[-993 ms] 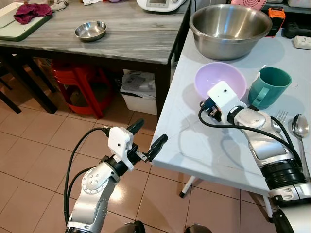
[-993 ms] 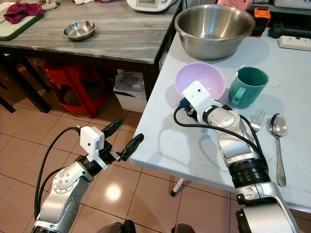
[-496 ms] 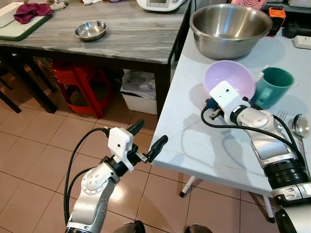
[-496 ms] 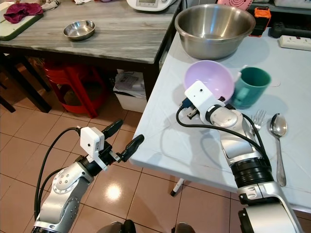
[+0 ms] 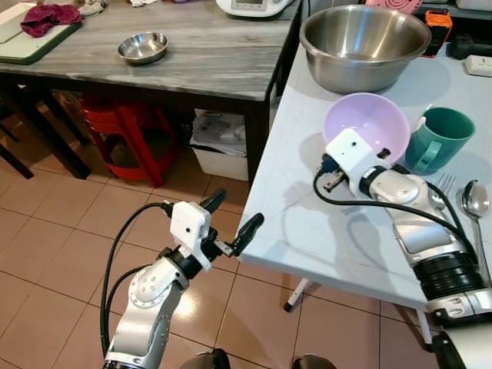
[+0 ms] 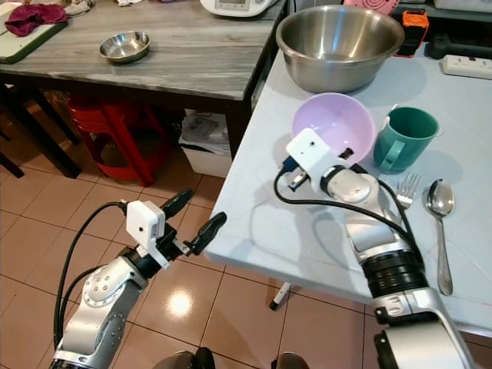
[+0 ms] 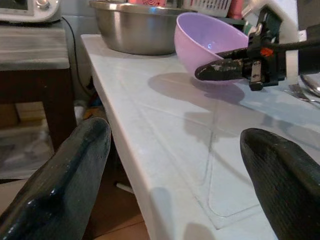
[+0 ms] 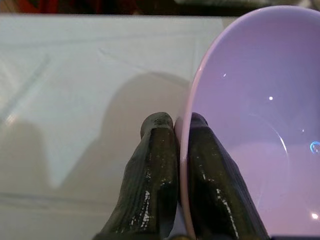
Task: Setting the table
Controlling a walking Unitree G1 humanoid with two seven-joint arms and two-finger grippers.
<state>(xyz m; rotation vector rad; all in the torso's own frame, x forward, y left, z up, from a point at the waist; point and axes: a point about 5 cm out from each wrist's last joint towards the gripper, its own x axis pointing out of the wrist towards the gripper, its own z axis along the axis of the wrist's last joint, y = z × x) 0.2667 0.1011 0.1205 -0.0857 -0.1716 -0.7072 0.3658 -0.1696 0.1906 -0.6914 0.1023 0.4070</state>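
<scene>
Two right tool [image 8: 177,150] fingers pinch the lilac bowl's [image 5: 367,127] near rim

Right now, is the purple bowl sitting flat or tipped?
Tipped. The right claw pinches the bowl's rim, one finger inside and one outside, and its opening tilts toward the camera, off the table.

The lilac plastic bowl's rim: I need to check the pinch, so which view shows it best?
The right wrist view: the lilac plastic bowl's rim sits clamped between the right gripper's fingers. The eye views hide the pinch behind the wrist; the left wrist view shows it sideways, far off.
</scene>
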